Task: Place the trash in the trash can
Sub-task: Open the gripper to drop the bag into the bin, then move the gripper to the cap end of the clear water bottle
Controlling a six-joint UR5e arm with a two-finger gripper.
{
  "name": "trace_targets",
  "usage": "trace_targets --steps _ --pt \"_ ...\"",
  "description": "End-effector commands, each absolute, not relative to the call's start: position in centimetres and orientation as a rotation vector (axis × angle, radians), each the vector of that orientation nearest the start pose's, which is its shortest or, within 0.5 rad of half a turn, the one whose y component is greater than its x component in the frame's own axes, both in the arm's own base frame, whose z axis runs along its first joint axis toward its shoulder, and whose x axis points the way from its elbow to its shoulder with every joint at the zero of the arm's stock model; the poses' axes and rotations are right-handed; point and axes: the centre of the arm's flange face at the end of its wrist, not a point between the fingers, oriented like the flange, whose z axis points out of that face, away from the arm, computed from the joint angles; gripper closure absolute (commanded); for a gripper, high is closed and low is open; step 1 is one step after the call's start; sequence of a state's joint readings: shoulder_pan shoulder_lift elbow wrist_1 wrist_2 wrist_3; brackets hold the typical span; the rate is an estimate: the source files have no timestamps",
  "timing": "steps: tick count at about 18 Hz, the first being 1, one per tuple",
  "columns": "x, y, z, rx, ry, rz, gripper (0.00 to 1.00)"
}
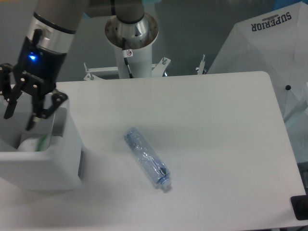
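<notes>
While the black two-finger gripper (20, 115) hangs over the big white boxy plastic trash can (41, 163) at the left edge of the frame, its fingers are spread apart and hold nothing. Down inside the bin, at its near side, sits a crumpled clear-white plastic wrapper (30, 143) with a green bit showing beside it, so one piece looks delivered! That leaves the crushed clear bluish plastic bottle with a blue cap (147, 159), lying on its side on the white table (216, 144) around lower centre, well apart from the can, cap end pointing toward lower right. It rests diagonally, so I'd expect the claw to need turning across the bottle's narrow width to grip it.
</notes>
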State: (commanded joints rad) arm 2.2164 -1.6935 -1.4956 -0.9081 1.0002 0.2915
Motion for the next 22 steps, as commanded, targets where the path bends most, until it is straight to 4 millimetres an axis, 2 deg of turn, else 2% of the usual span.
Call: trace_targets --steps 4,8,11,16,22 --pt "-24.7 55.3 54.9 -2.332 -0.312 -0.240 0.00" --pt "-30.2 54.8 51.4 -2.364 -0.433 -0.237 0.00" --pt "-33.4 54.5 48.2 -2.405 -0.516 -0.223 0.00" --pt "-37.5 54.7 42.3 -2.505 -0.628 -0.173 0.00" --pt "-40.3 55.5 34.9 -2.636 -0.723 -0.124 0.00"
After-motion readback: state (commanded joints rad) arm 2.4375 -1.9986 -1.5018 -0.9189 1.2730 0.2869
